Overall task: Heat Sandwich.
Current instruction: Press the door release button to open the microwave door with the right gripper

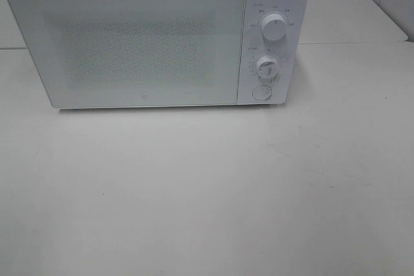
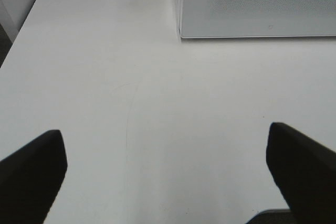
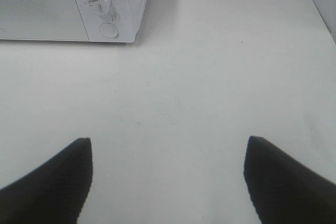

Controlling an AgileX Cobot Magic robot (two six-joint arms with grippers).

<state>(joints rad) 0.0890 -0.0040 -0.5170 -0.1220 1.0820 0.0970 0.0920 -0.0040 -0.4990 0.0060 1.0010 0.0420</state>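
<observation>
A white microwave (image 1: 155,37) stands at the back of the white table (image 1: 207,192) with its door shut. Its two knobs (image 1: 273,27) and a round button (image 1: 261,92) sit on the right panel. The sandwich is out of view in every frame. Neither arm shows in the exterior high view. My left gripper (image 2: 167,153) hangs open over bare table, near the microwave's (image 2: 257,3) left front corner. My right gripper (image 3: 168,166) is open too, with nothing between its fingers, and the microwave's control panel (image 3: 107,9) lies ahead of it.
The table's left edge (image 2: 21,35) shows in the left wrist view and its right edge (image 3: 320,14) in the right wrist view. A second table surface (image 1: 349,4) lies behind on the right.
</observation>
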